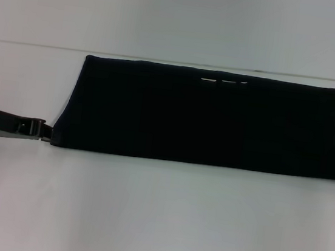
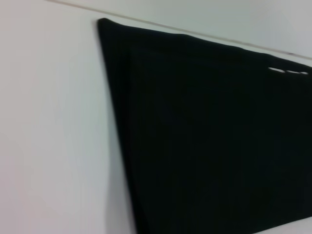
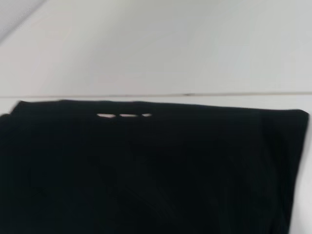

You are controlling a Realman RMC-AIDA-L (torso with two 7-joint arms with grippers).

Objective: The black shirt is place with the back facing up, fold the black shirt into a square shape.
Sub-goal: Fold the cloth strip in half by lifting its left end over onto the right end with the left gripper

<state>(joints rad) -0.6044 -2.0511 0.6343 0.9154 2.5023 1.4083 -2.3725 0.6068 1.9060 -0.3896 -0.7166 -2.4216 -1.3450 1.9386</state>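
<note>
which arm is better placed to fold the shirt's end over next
Left, probably. The left tool sits right at the black shirt's near left corner on the white table. On the right edge of the head view only a dark sliver shows, so the right arm's position is unclear.

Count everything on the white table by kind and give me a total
Black shirt, folded into a long band: 1
Robot grippers in view: 1, the left gripper at the shirt's near left corner
Total: 2
</note>
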